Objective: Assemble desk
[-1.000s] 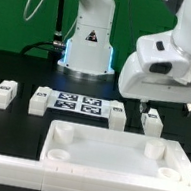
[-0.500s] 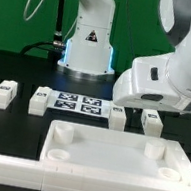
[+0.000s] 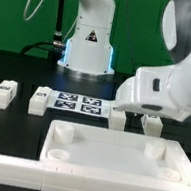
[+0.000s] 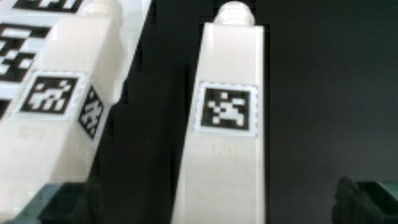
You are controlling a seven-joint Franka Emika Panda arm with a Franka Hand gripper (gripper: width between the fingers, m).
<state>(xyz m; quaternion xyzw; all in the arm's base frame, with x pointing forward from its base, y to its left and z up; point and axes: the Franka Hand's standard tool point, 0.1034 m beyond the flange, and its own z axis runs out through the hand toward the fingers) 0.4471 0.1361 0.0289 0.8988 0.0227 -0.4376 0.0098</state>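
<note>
While the jaws stand apart astride one white leg (image 4: 228,120) (tag facing the wrist camera), a second leg (image 4: 63,95) lies just beside it, both beyond the tabletop's (image 3: 104,148) far edge, toward the exterior view's right.

The tabletop (image 3: 113,156), a white rimmed tray, lies flat on the bench (image 3: 17,70), open side up, with round sockets (image 3: 64,133) at its corners. Four small white block legs lie in a row clear of it. Seen from its middle in the exterior view, the first leg (image 3: 2,93) is at ten o'clock, the second leg (image 3: 39,100) also at ten, the third leg (image 3: 117,116), partly hidden, at twelve, and the fourth leg (image 3: 153,123) at one. Close up, a tagged leg (image 4: 228,115) with a rounded end lies beside a neighbour leg (image 4: 63,95), without touching it.
</note>
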